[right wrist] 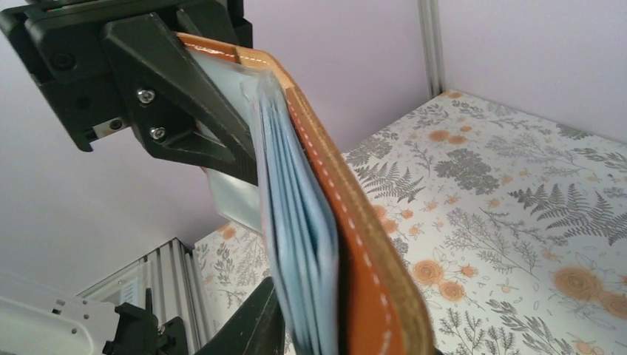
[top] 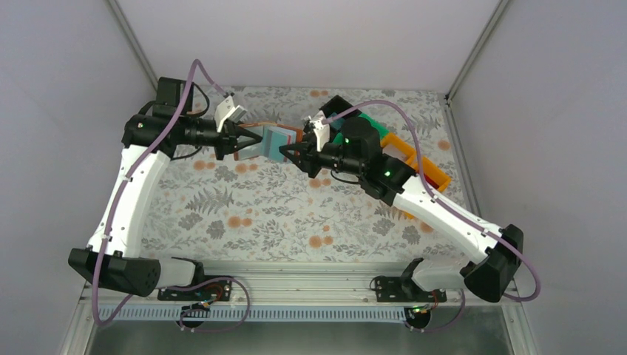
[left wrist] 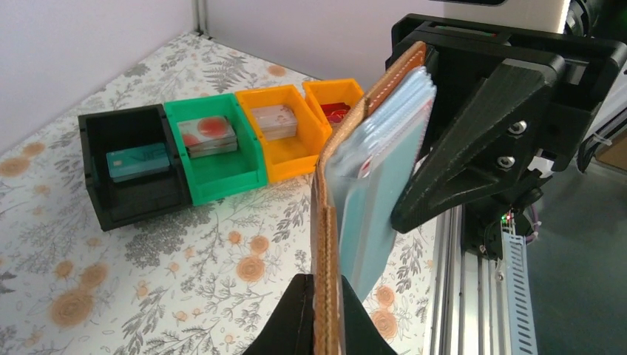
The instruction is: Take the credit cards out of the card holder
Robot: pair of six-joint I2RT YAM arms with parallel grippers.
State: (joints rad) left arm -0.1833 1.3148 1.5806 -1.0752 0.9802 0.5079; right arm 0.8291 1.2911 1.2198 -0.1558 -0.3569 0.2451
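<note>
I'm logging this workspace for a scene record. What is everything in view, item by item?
card holder: one, brown outside and pale blue inside, held upright in the air between both hands
slotted cards: count unclear, pale edges, inside the card holder
black bin: one, black, far right of the table, with a teal card inside
green bin: one, green, beside the black bin, with pale red-spotted cards inside
orange bins: two, orange, finishing the row; a pale card in one, a red item in the other
tablecloth: one, pale floral, covering the table
left hand: one, black, shut on the card holder
right hand: one, black, at the holder's opposite end; grip unclear
</note>
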